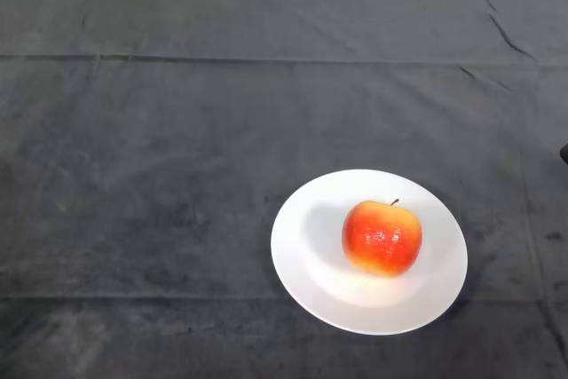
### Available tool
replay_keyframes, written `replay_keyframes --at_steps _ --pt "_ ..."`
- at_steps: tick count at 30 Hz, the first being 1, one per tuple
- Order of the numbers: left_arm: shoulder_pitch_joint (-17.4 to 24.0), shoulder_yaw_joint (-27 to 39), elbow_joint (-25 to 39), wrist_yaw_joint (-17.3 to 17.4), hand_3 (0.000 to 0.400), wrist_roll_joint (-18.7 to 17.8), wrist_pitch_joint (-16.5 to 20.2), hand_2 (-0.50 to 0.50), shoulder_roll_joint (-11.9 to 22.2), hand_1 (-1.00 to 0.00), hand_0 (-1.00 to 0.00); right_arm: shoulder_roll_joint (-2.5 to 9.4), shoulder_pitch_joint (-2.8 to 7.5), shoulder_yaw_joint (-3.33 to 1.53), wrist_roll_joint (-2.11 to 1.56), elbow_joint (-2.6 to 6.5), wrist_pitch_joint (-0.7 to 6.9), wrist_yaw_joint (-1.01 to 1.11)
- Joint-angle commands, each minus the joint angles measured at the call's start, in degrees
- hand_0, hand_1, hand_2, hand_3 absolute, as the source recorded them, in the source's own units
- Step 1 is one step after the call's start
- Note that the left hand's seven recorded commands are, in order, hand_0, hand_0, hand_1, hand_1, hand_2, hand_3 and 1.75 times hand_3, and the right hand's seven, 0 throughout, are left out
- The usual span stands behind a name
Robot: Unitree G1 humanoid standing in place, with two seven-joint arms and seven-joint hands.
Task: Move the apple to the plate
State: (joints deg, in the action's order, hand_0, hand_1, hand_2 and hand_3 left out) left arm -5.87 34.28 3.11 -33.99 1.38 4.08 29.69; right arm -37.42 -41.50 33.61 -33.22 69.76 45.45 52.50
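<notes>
Apple (pixel 382 237) resting upright on white plate (pixel 302 246), lower right of frame, stem up. No hand in frame, so finger state unknowable. Probably firm, smooth, fairly weighty, prone to rolling; best grasped around widest middle.

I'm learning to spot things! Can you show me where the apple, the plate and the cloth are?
apple (pixel 382 238), head view, middle of its red skin.
plate (pixel 306 246), head view, bare white part left of the apple.
cloth (pixel 160 157), head view, open dark stretch left of the plate.
</notes>
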Motion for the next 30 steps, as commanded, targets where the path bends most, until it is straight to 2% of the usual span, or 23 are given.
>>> replay_keyframes --at_steps 1,30 --pt "-1.66 2.06 -0.62 0.38 0.0 1.57 0.64 0.0 -0.84 0.0 0.0 -2.55 -1.6 0.96 0.14 0.02 0.69 -0.23" --pt "-1.98 2.2 -0.15 0.9 0.0 2.21 1.09 0.0 -1.3 0.0 0.0 -2.54 -1.59 0.96 0.13 0.01 0.69 -0.23"
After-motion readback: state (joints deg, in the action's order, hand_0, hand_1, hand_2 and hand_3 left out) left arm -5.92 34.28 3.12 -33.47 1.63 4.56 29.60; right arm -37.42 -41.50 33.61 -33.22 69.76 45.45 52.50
